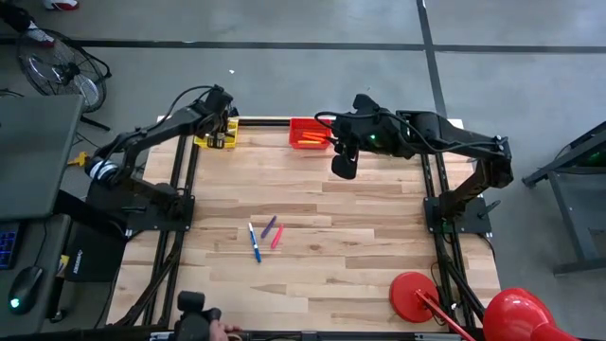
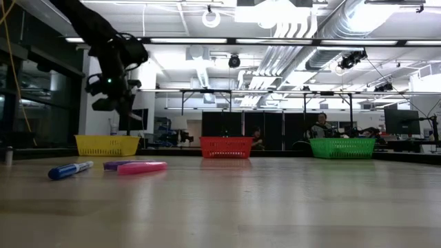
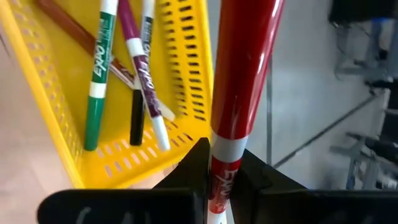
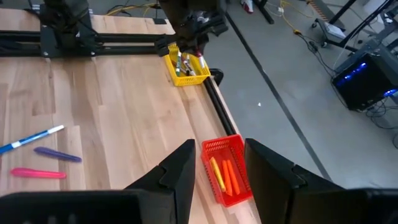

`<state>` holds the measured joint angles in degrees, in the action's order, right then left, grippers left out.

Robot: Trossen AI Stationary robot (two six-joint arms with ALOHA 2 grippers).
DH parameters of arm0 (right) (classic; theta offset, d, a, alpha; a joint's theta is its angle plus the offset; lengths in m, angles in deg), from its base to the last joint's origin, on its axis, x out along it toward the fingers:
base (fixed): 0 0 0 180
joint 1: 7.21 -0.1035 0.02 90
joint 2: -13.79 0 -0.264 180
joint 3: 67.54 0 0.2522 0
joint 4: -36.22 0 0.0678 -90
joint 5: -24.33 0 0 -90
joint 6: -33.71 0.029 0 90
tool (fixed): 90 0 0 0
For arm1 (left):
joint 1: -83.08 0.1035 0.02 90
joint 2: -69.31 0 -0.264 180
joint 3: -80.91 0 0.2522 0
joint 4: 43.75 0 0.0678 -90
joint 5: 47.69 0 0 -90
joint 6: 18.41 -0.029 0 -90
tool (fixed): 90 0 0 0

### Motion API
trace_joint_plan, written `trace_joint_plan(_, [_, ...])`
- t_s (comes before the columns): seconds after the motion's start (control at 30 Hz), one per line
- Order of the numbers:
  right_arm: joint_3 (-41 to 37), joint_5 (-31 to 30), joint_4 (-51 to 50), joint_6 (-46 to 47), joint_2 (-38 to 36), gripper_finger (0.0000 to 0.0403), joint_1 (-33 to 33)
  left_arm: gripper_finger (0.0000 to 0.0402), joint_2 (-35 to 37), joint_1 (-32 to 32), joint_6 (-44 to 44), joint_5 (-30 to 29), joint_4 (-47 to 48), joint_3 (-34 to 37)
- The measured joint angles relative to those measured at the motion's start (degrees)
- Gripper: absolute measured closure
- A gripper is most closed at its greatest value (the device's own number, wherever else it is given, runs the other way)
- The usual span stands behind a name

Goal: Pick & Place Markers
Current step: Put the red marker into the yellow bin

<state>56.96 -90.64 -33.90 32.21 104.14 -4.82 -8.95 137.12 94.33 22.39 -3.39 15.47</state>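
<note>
Red marker (image 3: 245,68) is pinched between my left gripper's (image 3: 214,165) fingers, held near its white-banded end, barrel sticking out over the yellow basket (image 3: 186,81) at the table's far left corner. Basket already holds a green marker (image 3: 99,74), a purple one (image 3: 138,53), a black one (image 3: 136,118) and at least one more. Three markers are still loose mid-table: blue (image 1: 254,242), purple (image 1: 269,226), pink (image 1: 276,237), lying close together, pink and purple nearly touching in the low view. Red basket (image 1: 309,133) at the far edge has orange markers (image 4: 225,176) in it; green basket (image 2: 342,147) shows only in the low view, contents not visible. Right gripper (image 4: 217,168) hangs above the red basket, fingers spread with nothing between them, so I read it as just having dropped or waiting. Risks as I judge them: the red marker's grip is near one end, so on release it could tip and bounce off the basket's rim or land on the floor beyond the table edge, since the basket sits right at the corner. Also a red marker going into the yellow basket may be a sorting mismatch; I can't tell the rule. The loose trio is tight enough that a pick on one could nudge its neighbour and roll it.
</note>
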Motion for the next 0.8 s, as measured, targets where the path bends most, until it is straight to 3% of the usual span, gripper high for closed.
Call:
trace_joint_plan(0.23, [0.0,-1.3,0.0,0.1,0.0,0.0276,0.1,0.0375,-3.4,2.5,7.1,2.9,0.4,0.0])
trace_joint_plan(0.8, [0.0,-1.0,-0.4,1.5,0.0,0.0276,3.2,0.036,-11.7,3.7,9.1,6.8,0.8,0.0])
